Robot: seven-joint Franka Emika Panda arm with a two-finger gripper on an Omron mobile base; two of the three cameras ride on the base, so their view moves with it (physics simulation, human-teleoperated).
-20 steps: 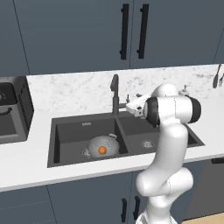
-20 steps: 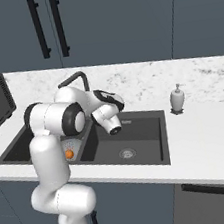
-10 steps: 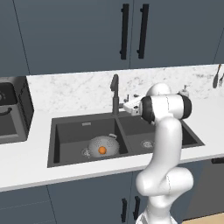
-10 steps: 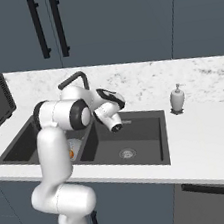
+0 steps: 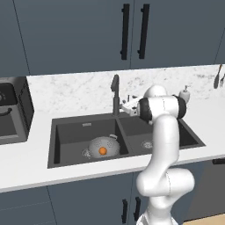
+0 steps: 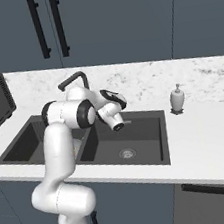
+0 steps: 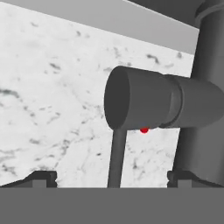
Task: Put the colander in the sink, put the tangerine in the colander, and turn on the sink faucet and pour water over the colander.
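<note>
Plain white countertop (image 5: 66, 94) runs under dark cabinets, with the sink (image 5: 66, 129) sunk into it. Over the divider between the basins my gripper (image 5: 124, 105) sits just beside the sink faucet (image 5: 115, 90), jaws spread wide and holding nothing — up close, the faucet's side lever (image 7: 157, 103) fills the space between my fingertips (image 7: 41, 178). Down in the left basin rests the colander (image 5: 103, 146), the tangerine (image 5: 102, 150) lying inside it.
</note>
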